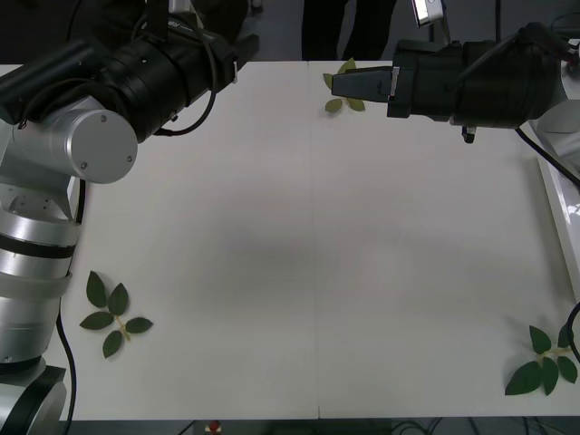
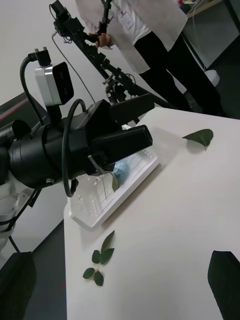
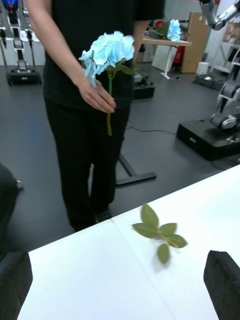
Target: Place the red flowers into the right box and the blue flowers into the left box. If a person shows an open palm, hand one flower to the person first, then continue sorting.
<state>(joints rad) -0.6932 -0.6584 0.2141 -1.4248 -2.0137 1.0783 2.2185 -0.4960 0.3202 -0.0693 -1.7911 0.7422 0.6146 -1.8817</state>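
We find the counter (image 1: 308, 245) bare of flowers in the front view: what lies on it are loose leaf sprigs, one near the left front corner (image 1: 113, 317), one at the right front corner (image 1: 546, 362) and one at the far edge (image 1: 344, 95). Our left gripper (image 3: 120, 280) hangs above the far left part of the counter with its fingers spread wide and nothing between them, pointing toward a person (image 3: 90, 100) who stands just past the far edge holding a blue flower (image 3: 109, 50) upright by its stem. We judge the hand-over to be done with this flower. Our right gripper (image 2: 120, 280) sits above the far right side, fingers also wide apart and empty, looking across at the left arm. Beyond that arm the left box (image 2: 115, 192) rests at the counter's edge with something pale blue (image 2: 120, 170) in it, likely a flower head, mostly hidden. The right box (image 1: 560, 213) shows as a white rim at the right edge; we cannot tell its contents. With no flowers on the counter, sorting seems nearly finished.
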